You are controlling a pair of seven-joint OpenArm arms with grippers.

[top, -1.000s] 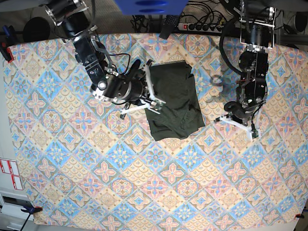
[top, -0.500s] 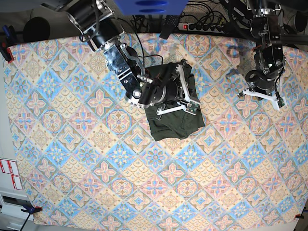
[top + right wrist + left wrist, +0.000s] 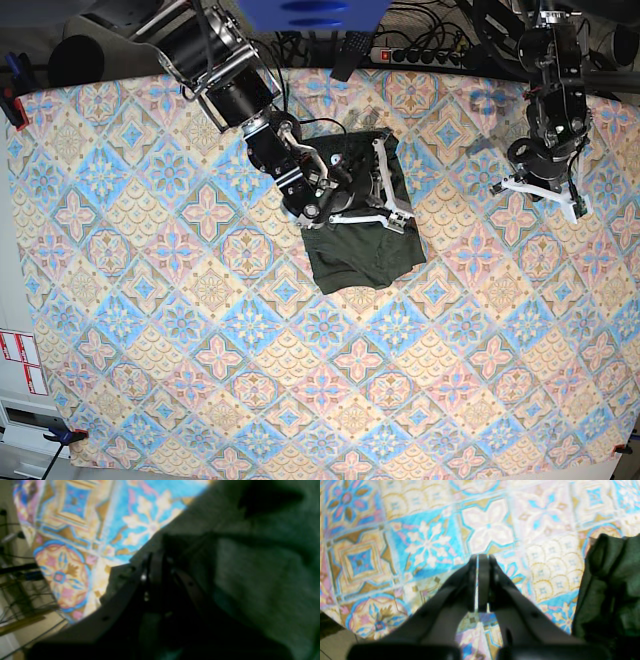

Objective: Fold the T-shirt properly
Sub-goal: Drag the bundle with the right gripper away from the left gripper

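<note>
Although the base view shows the T-shirt (image 3: 362, 240) as a dark folded bundle near the far middle of the desk (image 3: 200, 380), the right arm covers its far half, so the folds there cannot be made out. The right gripper (image 3: 392, 205) sits over the shirt's right part; its wrist view is dim and blurred, the jaws together, and whether any cloth is pinched cannot be told. The left gripper (image 3: 480, 580) hangs over bare patterned cloth well to the right of the shirt, jaws pressed together on nothing. In its view the shirt is cut off at the right edge.
</note>
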